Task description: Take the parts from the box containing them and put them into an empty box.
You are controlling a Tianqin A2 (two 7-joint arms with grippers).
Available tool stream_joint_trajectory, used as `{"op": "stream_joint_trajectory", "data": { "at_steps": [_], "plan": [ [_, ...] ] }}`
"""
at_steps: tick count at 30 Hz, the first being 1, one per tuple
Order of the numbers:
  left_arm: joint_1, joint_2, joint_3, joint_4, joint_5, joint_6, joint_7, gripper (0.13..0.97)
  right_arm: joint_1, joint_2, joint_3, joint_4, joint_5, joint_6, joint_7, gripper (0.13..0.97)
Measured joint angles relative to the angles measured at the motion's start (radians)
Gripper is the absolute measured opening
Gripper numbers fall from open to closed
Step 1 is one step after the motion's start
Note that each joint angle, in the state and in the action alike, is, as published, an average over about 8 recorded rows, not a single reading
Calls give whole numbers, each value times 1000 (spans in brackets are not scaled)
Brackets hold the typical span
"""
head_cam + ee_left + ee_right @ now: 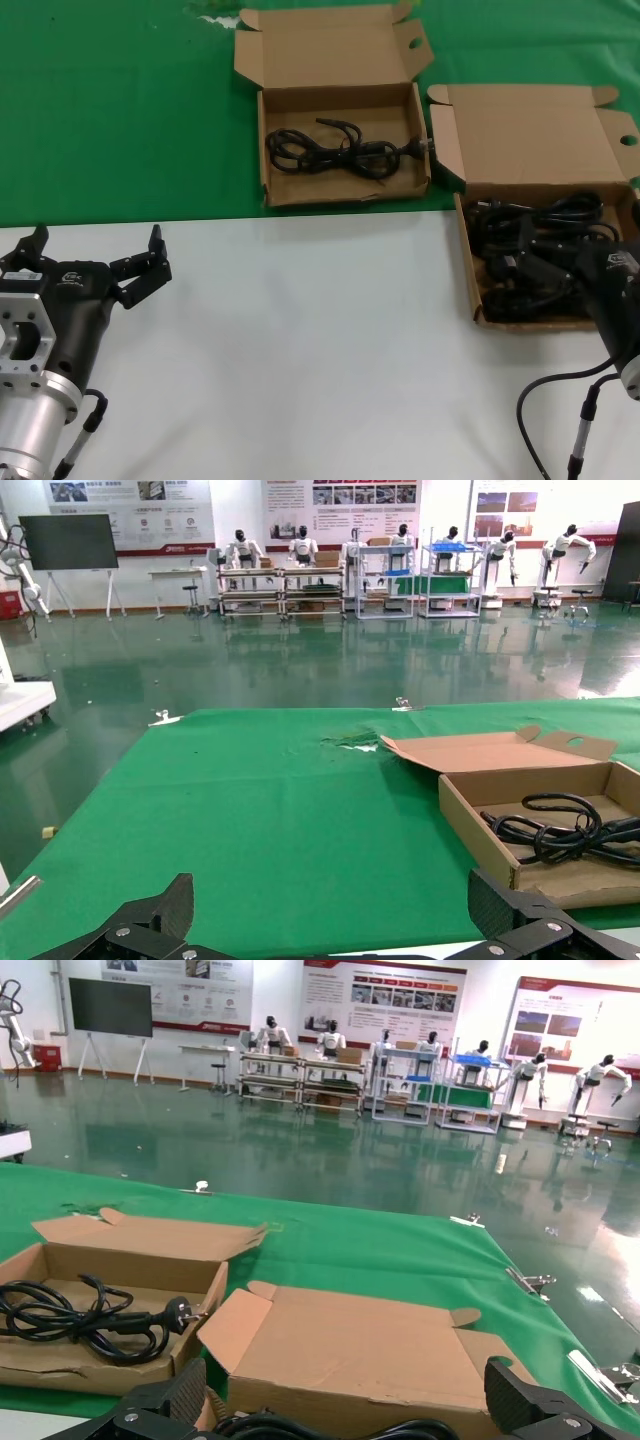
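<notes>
Cables: a heap of black coiled parts [535, 250] fills the box containing them [530, 135], at the worktop's right side, straddling the line between green cloth [120, 110] and white surface [320, 350]. Right claw [530, 272] hovers above the table, overlapping that box in the head view; fingers spread in the right wrist view, with no cable in their hold. Other box [340, 140] sits up-left of it on the green cloth, lid folded back, one cable bundle [335, 152] lying in its base. The two boxes nearly touch at the corner, plug end close to the lid flap.

Left claw [95, 262] hovers over the white area at the near left, fingers wide apart, nothing in it. White worktop between the arms carries no objects.

Wrist views: green cloth runs to the far edge, then a glossy green floor [300, 670], shelving racks and robots along the back wall, wall posters.
</notes>
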Motion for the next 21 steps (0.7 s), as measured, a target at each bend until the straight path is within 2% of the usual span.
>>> {"op": "stream_joint_trajectory", "data": {
  "at_steps": [21],
  "plan": [
    [0, 0, 0, 0, 0, 0, 0, 966, 0, 0, 0, 0, 0, 0, 0, 966]
  ]
}}
